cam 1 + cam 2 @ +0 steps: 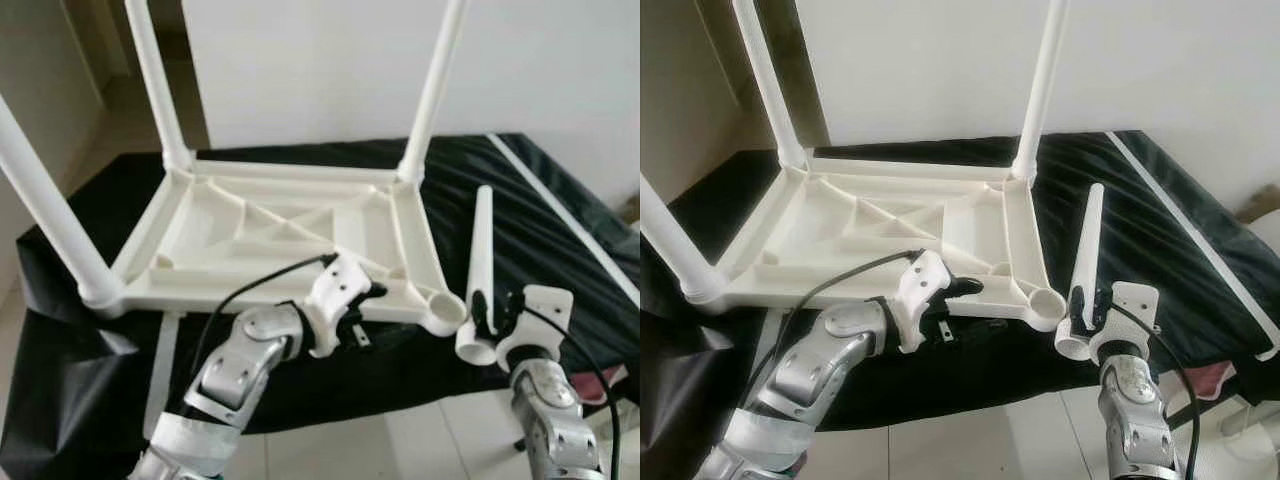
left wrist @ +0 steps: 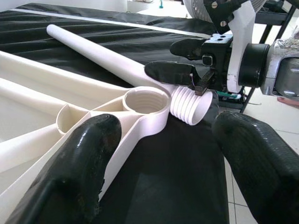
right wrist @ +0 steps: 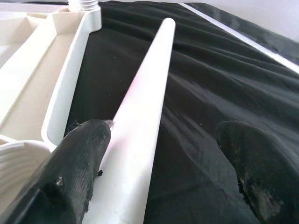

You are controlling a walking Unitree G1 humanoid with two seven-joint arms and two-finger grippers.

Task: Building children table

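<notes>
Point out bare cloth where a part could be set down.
Free: black cloth right of the loose white plastic leg. Crowded: the near corner socket of the upturned white table frame, where left gripper and right gripper meet.

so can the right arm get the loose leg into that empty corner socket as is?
Probably yes: the right end effector is already at the loose leg, and the empty corner socket sits right beside its threaded end, unobstructed.

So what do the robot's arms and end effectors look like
Both arms are silver metal segments with rounded joints. Each carries a white plastic wrist bracket, a black cable looping to it, and two long black rubbery fingers: left end effector, right end effector.
</notes>
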